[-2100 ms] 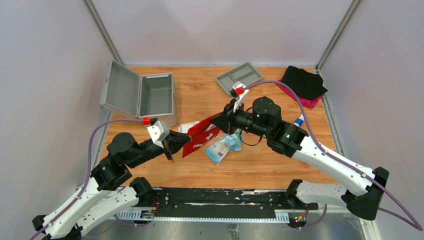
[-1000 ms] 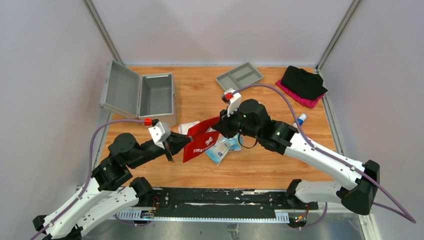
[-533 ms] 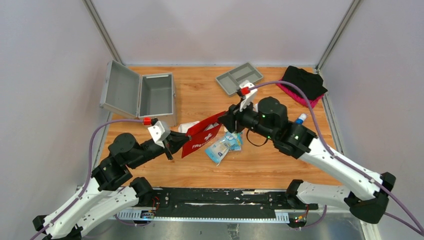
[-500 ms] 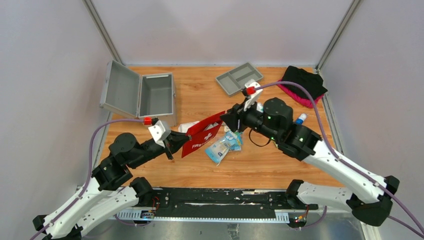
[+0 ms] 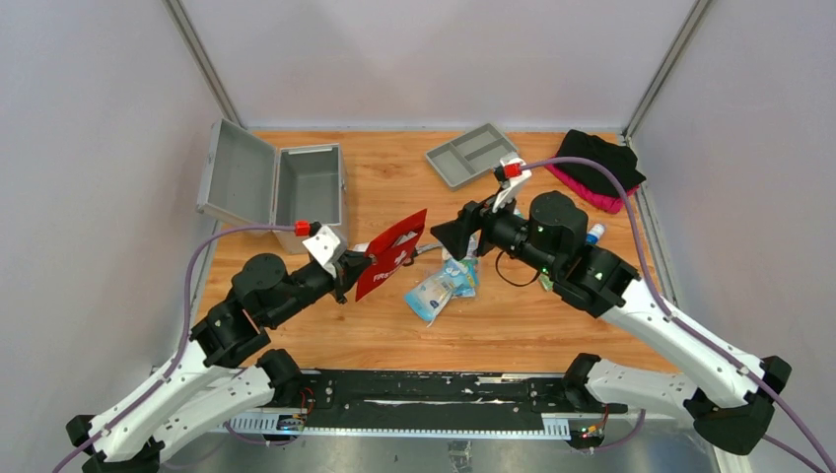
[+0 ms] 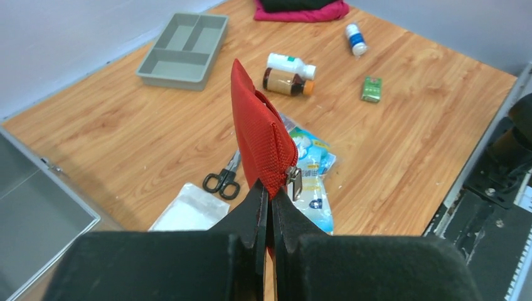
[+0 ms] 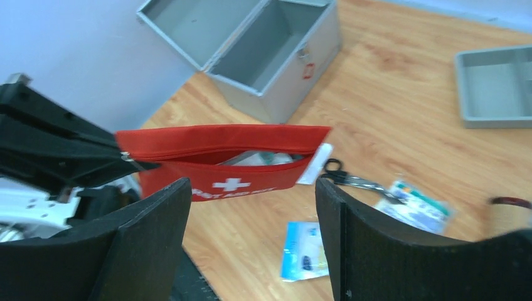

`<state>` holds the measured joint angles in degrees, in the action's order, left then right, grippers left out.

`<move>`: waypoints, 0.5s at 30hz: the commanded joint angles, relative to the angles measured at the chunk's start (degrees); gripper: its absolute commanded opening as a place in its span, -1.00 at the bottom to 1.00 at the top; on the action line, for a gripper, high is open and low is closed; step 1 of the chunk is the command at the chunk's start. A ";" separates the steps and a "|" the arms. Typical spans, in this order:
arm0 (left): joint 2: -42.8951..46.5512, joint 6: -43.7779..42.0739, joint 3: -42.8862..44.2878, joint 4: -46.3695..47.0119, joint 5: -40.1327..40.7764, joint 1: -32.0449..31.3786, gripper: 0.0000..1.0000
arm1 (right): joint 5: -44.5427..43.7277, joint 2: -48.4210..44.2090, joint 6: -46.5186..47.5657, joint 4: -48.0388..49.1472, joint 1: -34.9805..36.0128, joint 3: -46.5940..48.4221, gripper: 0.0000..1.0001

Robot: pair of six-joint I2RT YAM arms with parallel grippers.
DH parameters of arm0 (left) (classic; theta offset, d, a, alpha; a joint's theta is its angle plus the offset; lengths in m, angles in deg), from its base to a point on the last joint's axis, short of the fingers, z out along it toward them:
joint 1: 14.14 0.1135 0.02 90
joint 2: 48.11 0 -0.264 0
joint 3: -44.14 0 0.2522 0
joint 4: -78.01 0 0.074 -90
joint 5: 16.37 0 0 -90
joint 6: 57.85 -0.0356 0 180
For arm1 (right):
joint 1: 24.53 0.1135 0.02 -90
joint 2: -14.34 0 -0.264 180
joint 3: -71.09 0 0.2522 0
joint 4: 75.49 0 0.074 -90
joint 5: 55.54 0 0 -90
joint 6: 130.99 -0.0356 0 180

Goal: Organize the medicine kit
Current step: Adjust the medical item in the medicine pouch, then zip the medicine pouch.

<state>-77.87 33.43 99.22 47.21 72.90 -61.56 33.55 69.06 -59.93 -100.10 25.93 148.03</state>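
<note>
Wooden table [image 5: 552,325], plank-grained, carries a boxy grey rigid case [image 5: 296,187], lid thrown open. Red woven-fabric pouch [image 7: 232,166], flat and rectangular, bears a white cross and lettering; its zip mouth gapes over pale contents. It hangs clear of the table, left of centre. Left gripper [image 6: 268,191] jaws are clamped on its corner by the zip pull; right gripper [image 5: 455,232] jaws stand wide apart facing its other end, not touching

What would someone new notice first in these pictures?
The red first-aid pouch, pinched at its zipper end by the left claw, is held up on edge mid-table, unzipped. The right claw gapes open facing it, and an open grey case sits at the far left.
</note>
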 commanded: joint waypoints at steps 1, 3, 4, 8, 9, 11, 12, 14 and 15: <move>-2.82 -1.13 3.60 -2.31 3.87 0.22 -1.00 | 14.06 3.06 -7.55 9.54 -0.54 -3.03 0.50; -4.95 -3.65 5.83 -4.51 4.27 0.22 -1.00 | 20.95 4.83 -10.65 18.59 -0.49 -5.27 0.48; -5.91 -4.35 6.74 -5.30 4.33 0.22 -1.00 | 24.26 5.93 -12.48 22.85 -0.45 -6.44 0.47; -8.90 -6.59 10.11 -7.50 4.62 0.22 -1.00 | 30.36 9.96 -16.60 32.01 -0.30 -8.28 0.42; -9.96 -7.03 11.39 -8.64 4.96 0.22 -1.00 | 30.63 10.55 -16.96 33.40 -0.27 -8.84 0.41; -13.21 -8.34 14.47 -12.71 6.68 0.22 -1.00 | 30.95 11.20 -16.77 35.91 -0.32 -10.39 0.39; -14.92 -9.01 16.28 -14.66 7.21 0.22 -1.00 | 31.51 11.28 -15.97 38.24 -0.32 -11.70 0.37; -18.02 -9.54 19.75 -18.03 8.64 0.22 -1.00 | 31.45 11.57 -14.72 41.72 -0.30 -13.84 0.34; -20.00 -9.63 21.17 -19.99 8.80 0.22 -1.00 | 30.75 11.77 -14.04 42.39 -0.27 -14.47 0.34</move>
<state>-92.91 26.55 115.03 34.64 78.87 -61.56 61.55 80.82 -74.42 -67.75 25.93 136.09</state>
